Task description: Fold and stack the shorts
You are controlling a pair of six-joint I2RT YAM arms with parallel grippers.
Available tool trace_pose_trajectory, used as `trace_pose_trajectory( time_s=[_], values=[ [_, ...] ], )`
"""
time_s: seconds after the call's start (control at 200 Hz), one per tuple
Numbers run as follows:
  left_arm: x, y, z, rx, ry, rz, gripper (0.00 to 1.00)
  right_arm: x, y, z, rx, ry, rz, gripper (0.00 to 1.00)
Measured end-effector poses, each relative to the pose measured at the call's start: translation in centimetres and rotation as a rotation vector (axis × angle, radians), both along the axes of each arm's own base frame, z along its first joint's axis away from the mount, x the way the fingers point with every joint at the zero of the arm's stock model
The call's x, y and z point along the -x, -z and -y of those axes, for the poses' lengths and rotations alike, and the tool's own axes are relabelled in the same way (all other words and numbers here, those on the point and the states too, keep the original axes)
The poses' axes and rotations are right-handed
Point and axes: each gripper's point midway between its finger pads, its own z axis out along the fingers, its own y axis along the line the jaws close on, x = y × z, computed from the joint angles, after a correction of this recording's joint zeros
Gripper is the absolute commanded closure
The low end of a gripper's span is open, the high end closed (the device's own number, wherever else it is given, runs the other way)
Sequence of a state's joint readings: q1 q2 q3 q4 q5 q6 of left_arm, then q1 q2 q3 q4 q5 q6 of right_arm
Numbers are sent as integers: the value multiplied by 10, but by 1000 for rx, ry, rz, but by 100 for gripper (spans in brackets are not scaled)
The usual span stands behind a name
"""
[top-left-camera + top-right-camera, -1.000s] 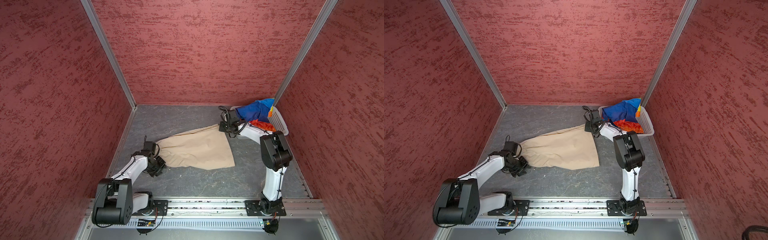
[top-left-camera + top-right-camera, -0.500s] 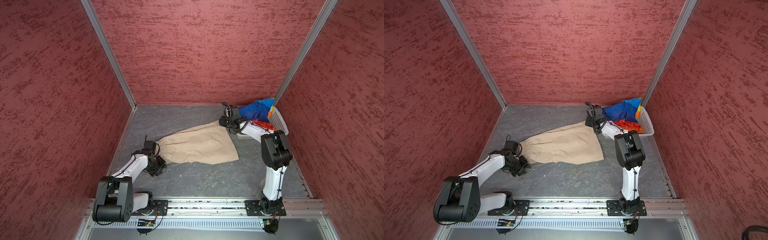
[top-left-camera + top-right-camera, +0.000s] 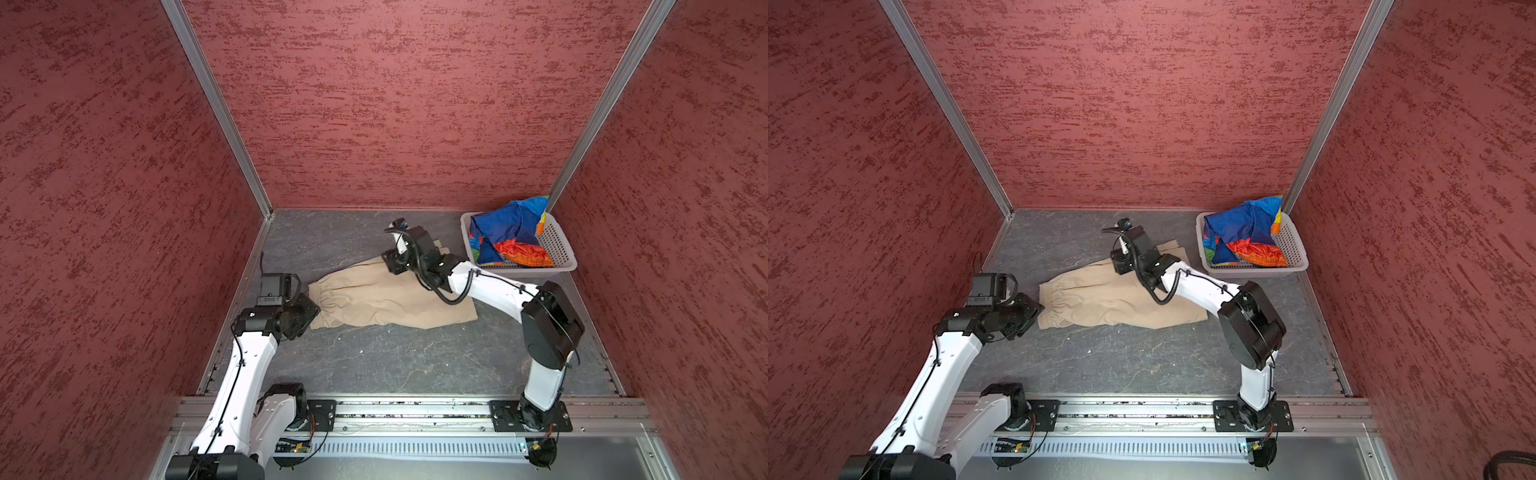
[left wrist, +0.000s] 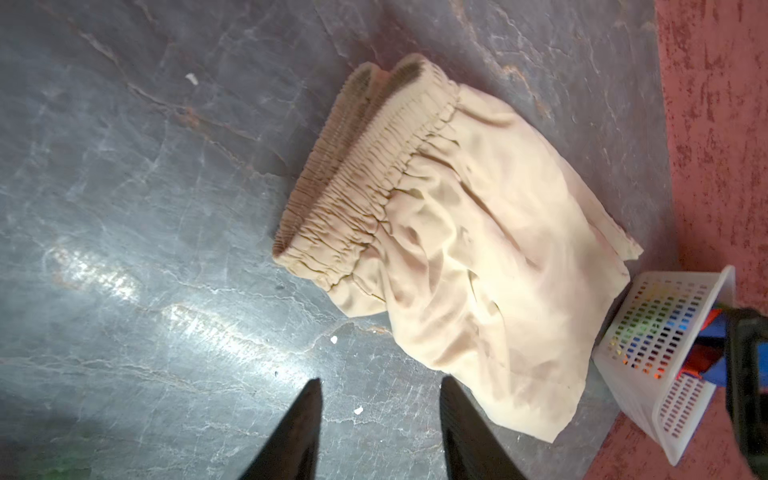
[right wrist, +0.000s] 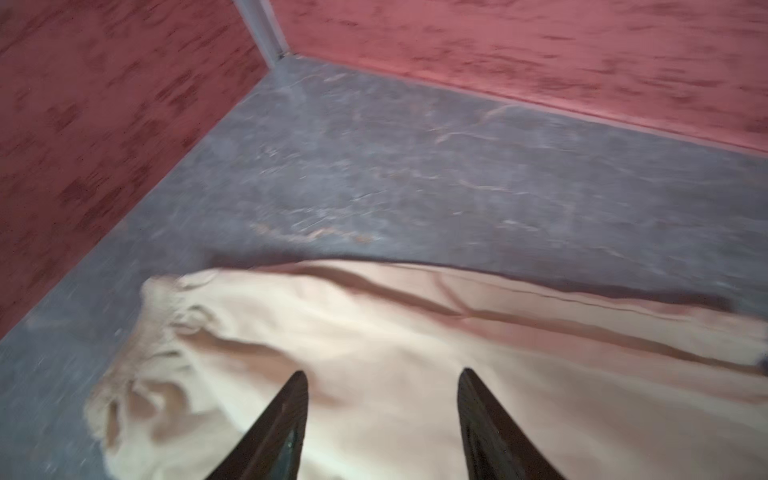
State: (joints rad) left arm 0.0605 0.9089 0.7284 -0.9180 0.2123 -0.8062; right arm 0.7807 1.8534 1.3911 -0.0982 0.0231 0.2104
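The left claw (image 4: 380,380) is released. Its two dark fingers (image 4: 297,432) are spread, with only bare bench showing between them, and it grasps nothing. It is raised above the left side of the bench, just beside the gathered waistband of the beige shorts (image 3: 374,299). In the wrist view its tips are clear of the cloth.

The right claw (image 5: 383,372) is released as well. Its fingers (image 5: 280,428) are parted above the beige fabric with nothing pinched, though that wrist view is blurred. In both top views it hangs over the far edge of the shorts, a little right of the middle, and its arm reaches in across the legs from the near right.

The beige shorts lie across the middle of the grey, slate-patterned bench (image 3: 395,361), with the waistband to the left and the leg hems to the right. They are creased but mostly spread out. The rainbow-striped shorts (image 3: 505,232) are bunched up in the white perforated basket (image 3: 561,245) at the far right corner, with a blue panel uppermost and orange and red below. The basket is near the right claw and well apart from the left one.
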Motion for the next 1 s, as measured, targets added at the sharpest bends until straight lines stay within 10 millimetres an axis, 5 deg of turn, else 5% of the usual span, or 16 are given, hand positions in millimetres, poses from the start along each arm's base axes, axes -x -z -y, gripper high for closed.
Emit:
trace_pose_trajectory(
  time_s=[0.11,0.22,0.596,0.802,1.002],
  values=[
    [18,40,2,37,-18,-119,40,30,13,-29,-1,-98,-26,42],
    [28,63,5,67,-30,-168,40,40,32,-35,-1,-120,-68,43],
    [2,76,7,106,-50,-43,37,78,125,13,93,-46,-286,42],
    [0,94,5,119,-84,-24,59,95,148,40,85,6,-381,43],
    [-4,101,-1,137,-113,-28,81,88,149,82,12,130,-436,44]
  ],
)
